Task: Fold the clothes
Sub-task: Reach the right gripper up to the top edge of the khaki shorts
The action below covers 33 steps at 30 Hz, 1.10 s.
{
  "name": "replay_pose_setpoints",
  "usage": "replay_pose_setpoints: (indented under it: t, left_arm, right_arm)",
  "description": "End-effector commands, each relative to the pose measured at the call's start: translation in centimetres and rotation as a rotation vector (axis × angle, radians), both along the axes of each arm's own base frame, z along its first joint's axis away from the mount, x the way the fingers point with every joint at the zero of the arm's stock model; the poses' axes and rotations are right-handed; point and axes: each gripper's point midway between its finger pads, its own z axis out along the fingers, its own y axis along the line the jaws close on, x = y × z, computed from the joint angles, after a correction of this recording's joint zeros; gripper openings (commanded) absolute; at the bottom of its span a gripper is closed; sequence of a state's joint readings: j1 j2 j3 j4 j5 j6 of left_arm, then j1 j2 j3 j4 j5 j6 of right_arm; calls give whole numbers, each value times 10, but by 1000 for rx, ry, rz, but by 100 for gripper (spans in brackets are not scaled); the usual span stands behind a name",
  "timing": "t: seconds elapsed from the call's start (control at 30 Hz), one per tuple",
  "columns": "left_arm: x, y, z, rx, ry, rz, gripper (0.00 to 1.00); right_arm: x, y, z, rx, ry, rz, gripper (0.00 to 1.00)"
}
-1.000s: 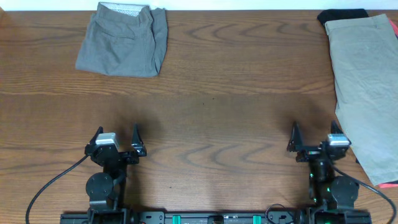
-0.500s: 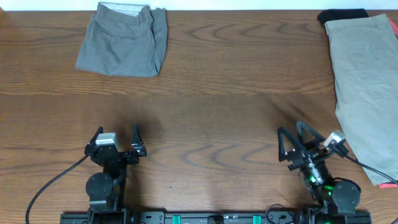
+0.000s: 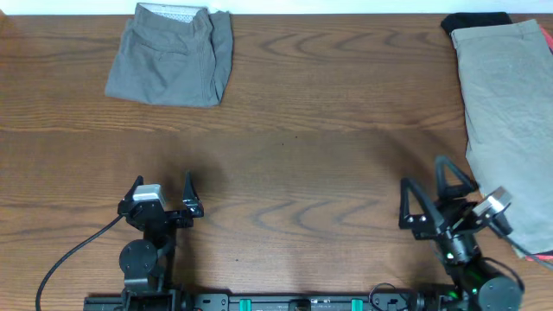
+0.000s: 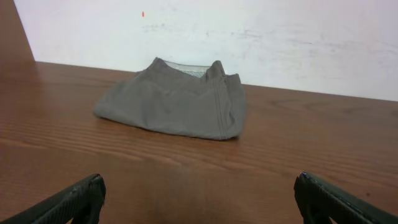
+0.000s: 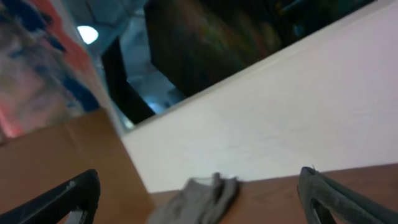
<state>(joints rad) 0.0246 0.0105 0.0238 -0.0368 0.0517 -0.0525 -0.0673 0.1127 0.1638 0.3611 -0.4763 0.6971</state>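
**Left side.** The grey shorts (image 3: 170,56) are found at the far left of the desk (image 3: 328,112), already folded into a compact block with the waistband toward the wall (image 4: 261,37). The left hand (image 3: 162,192) is held near the front edge, released, its fingers spread wide with nothing between them. The grey shorts lie straight ahead of it and well apart.

**Centre.** No garment is seen on the middle of the desk.

**Right side.** The right hand (image 3: 429,194) is seen raised and canted, also released and empty, with its fingers aimed toward the far left. This is confirmed by its wrist view, which is tilted and takes in the wall and the distant grey shorts. The khaki shorts (image 3: 505,112) are spread unfolded along the right edge, the long axis running from the far edge toward the near edge. A black piece (image 3: 475,21) is partly covered at their far end, and a red piece (image 3: 540,256) shows at their near corner.

**Governing relation.** The khaki shorts lie to the right of the right hand, just beside it and outside its present line of aim. The right arm is by far the nearer. It is judged that the hand must be turned rightward, across the long axis, before the near-left border can be gripped. Whether the left hand can reach the garment cannot be told.
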Motion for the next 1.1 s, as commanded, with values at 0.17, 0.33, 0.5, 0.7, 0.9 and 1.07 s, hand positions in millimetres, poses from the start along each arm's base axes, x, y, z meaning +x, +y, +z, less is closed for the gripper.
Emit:
replay_pose_setpoints:
  t: [0.17,0.33,0.5,0.7,0.9,1.07]
  left_arm:
    - [-1,3,-15,-4,43,19,98]
    - [-1,3,-15,-4,43,19,98]
    - [-1,3,-15,-4,43,19,98]
    - [-1,3,-15,-4,43,19,98]
    - [-1,3,-15,-4,43,19,98]
    - [-1,3,-15,-4,43,19,98]
  right_arm:
    - [70,-44,16,-235,197,-307,99]
    - [130,-55,19,-304,360,-329,99]
    - [199,-64,12,-437,558,-313,99]
    - [271,-86,0,-658,790,-320,99]
    - [315,-141,-27,-846,998,-522,99]
    - [318,-189,-81,-991,1222,-686,99]
